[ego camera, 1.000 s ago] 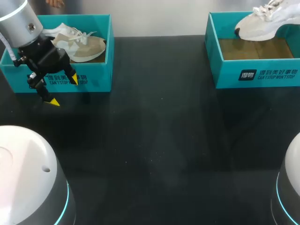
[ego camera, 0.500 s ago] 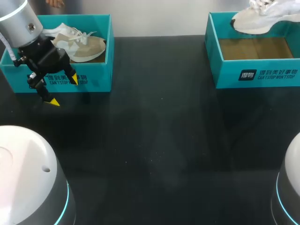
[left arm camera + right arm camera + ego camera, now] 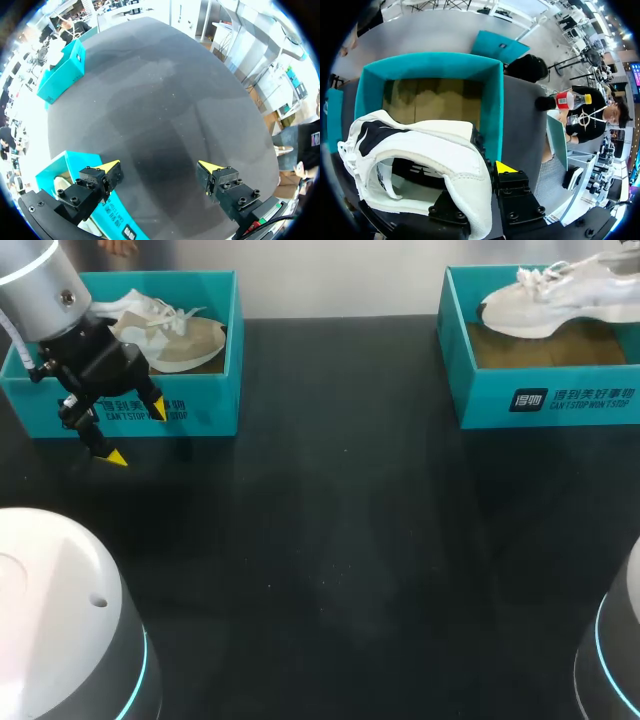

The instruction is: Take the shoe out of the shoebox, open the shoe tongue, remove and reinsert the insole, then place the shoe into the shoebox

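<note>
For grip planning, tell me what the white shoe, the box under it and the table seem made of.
The white shoe looks like smooth matte leather or synthetic, going by its padded heel collar. The box is probably cardboard: thin straight walls, teal outside, plain brown floor. The table has a dark matte top with a faint sheen; material unclear.

Head view: the white shoe (image 3: 560,300) at the right shoebox (image 3: 545,398) runs off the picture's edge, and my left arm (image 3: 45,290) covers part of the beige shoe (image 3: 185,340). Right wrist view: one finger of my right hand (image 3: 487,171) is hidden inside the white shoe's heel.
</note>
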Tool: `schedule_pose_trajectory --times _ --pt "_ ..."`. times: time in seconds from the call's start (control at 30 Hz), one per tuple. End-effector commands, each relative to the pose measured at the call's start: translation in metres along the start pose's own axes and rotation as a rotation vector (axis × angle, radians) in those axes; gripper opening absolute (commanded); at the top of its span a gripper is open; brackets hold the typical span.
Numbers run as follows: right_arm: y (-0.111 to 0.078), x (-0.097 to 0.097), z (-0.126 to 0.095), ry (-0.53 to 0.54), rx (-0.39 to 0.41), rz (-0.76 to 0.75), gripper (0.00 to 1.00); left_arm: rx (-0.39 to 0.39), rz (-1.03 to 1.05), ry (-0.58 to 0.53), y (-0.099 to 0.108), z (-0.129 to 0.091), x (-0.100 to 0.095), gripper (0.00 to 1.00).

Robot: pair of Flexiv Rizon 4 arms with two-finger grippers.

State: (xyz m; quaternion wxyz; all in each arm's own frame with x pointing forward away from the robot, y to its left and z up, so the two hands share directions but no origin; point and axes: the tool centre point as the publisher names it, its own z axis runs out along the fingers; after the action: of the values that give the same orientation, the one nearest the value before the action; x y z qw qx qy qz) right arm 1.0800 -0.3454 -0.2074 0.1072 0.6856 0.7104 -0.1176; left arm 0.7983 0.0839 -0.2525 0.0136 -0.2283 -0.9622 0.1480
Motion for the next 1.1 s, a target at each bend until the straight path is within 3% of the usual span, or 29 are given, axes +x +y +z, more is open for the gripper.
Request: schedule_pose_trajectory --times 0.03,0.27,0.37,0.5,0.7,1.1 --pt "-0.003 -0.006 0.004 0.014 -0.009 0.0 0.0 -0.003 0.0 -0.001 0.0 0.0 0.001 1.0" --pt "-0.003 -0.006 0.004 0.014 -0.009 0.0 0.0 -0.003 0.0 -0.001 0.0 0.0 0.001 1.0" --pt "0.001 -0.001 0.021 0.008 -0.034 0.011 0.0 -0.003 0.0 -0.001 0.0 0.0 0.001 1.0" --pt "0.003 0.008 0.046 -0.019 0.004 0.014 0.0 -0.003 0.0 -0.001 0.0 0.0 0.001 1.0" --pt "-0.003 0.015 0.062 0.021 -0.01 0.02 0.0 -0.003 0.0 -0.001 0.0 0.0 0.001 1.0" --pt "-0.02 0.009 0.075 0.03 -0.011 0.075 0.0 -0.003 0.0 -0.001 0.0 0.0 0.001 1.0"
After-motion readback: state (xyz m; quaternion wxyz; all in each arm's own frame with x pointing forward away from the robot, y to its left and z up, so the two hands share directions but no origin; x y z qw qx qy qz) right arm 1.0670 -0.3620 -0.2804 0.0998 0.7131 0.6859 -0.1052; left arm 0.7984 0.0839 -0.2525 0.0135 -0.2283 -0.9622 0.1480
